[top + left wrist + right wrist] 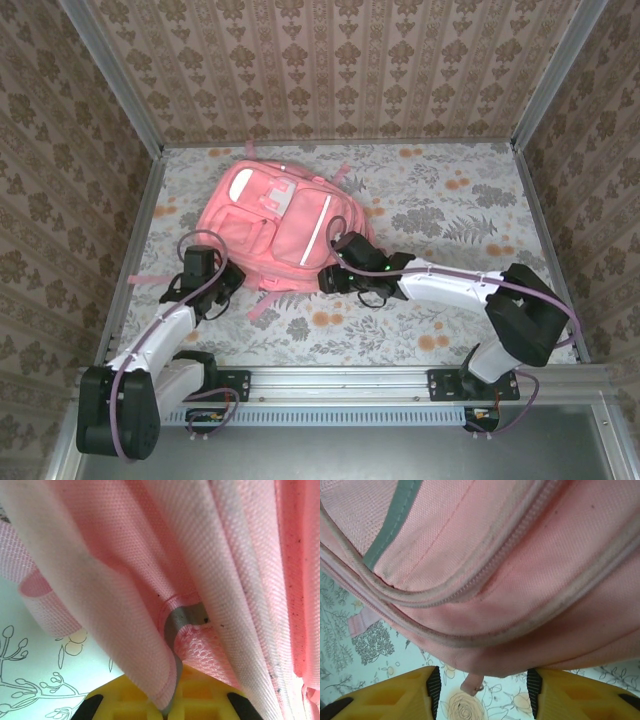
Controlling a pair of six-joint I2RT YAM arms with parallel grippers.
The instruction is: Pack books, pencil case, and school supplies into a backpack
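Backpack (275,225) lies flat on the floral table (450,215), toward the far left. Left gripper (232,277) at its near-left edge, jaws pressed together, pinching a fold of pink fabric (150,645) with grey trim. Right gripper (328,278) at the near-right edge, fingers (395,695) spread; small pink tab (471,684) hangs between them, clear of both
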